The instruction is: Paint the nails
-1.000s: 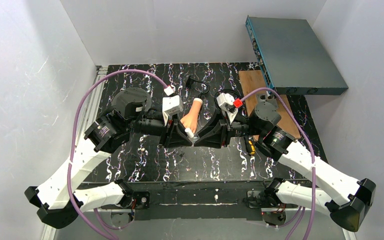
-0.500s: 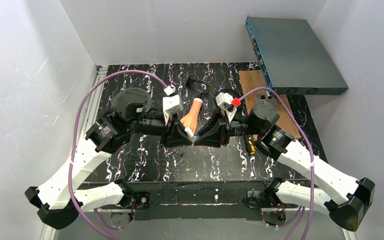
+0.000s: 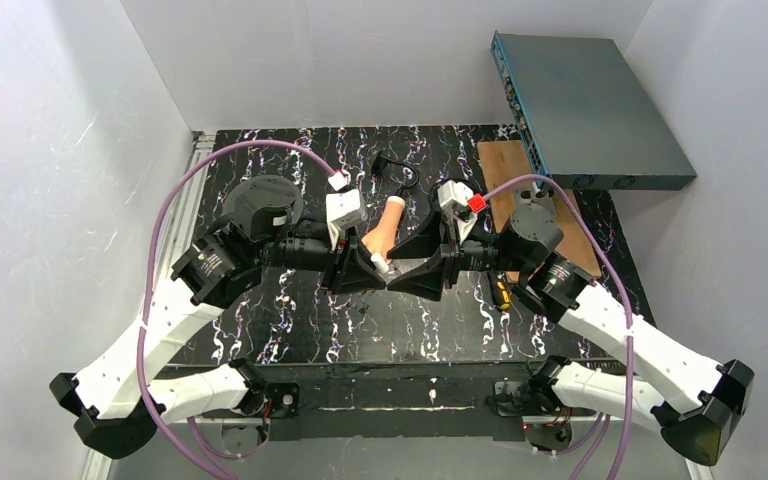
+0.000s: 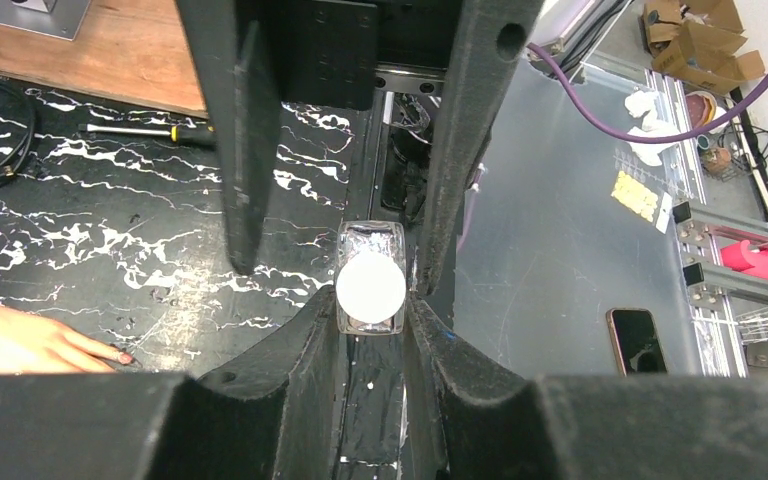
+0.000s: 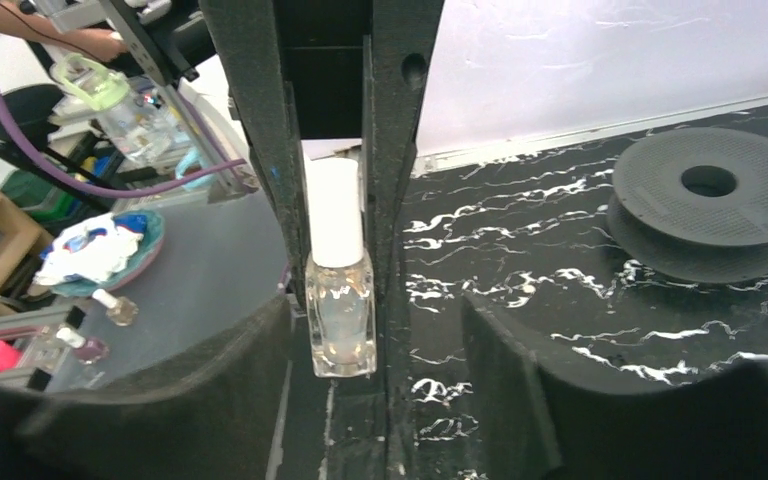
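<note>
My left gripper [image 4: 370,300] has its fingers clamped on the nail polish bottle [image 4: 370,285]. They pinch it along the white cap [image 5: 335,215] and the top of the clear glass. The cap points back toward my left wrist and the glass end sticks out toward my right arm.

My right gripper [image 5: 375,305] is what has just changed. Its fingers were together a moment ago, and now they stand apart, one on each side of the bottle. One is just beside the glass, though I cannot tell if it touches. The other is clear of it.

So the bottle now hangs from my left fingers alone, above the black marbled table [image 3: 290,320]. The cap is on and no brush is out, so I judge the painting has not begun. This looks like a release before a fresh hold, probably for unscrewing.

The mannequin hand [image 3: 384,228] lies on the table just beyond the bottle, on the side away from my arm bases, with its fingers pointing toward the bottle. The nails [image 4: 123,357] are tiny dark tips, near the bottle but apart from it.
</note>
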Robot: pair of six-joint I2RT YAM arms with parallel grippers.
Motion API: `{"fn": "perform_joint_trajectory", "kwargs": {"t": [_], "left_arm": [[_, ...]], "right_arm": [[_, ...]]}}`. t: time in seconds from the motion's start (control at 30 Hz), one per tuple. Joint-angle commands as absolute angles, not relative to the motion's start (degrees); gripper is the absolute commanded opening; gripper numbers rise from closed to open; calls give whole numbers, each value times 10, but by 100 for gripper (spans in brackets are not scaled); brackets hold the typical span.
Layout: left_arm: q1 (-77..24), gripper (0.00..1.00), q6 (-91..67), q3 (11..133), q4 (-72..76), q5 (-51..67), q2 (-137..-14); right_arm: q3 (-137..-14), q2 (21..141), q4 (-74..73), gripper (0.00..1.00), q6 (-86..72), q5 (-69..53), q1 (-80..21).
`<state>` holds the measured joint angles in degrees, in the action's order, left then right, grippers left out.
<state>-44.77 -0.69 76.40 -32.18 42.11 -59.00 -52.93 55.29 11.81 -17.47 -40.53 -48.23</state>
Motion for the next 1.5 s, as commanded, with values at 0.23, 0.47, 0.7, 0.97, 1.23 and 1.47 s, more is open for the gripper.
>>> {"fn": "perform_joint_trajectory", "kwargs": {"t": [0.23,0.47,0.7,0.97,1.23,1.47], "left_arm": [[-450,0,-14,747,-315,308,-570],[-449,0,-37,720,-292,80,-578],[-430,0,-74,695,-265,-142,-647],[-364,0,-132,620,-151,-169,-724],[-336,0,-164,597,-94,-242,-851],[-307,0,-183,579,-10,-245,-937]], "right_arm": [[-532,502,110,95,-146,-294,-483],[-481,468,97,98,-136,-99,-484],[-450,449,64,98,-143,-6,-483],[-400,414,50,98,-181,47,-483],[-338,380,62,98,-219,63,-483],[-319,385,68,98,-229,66,-484]]}}
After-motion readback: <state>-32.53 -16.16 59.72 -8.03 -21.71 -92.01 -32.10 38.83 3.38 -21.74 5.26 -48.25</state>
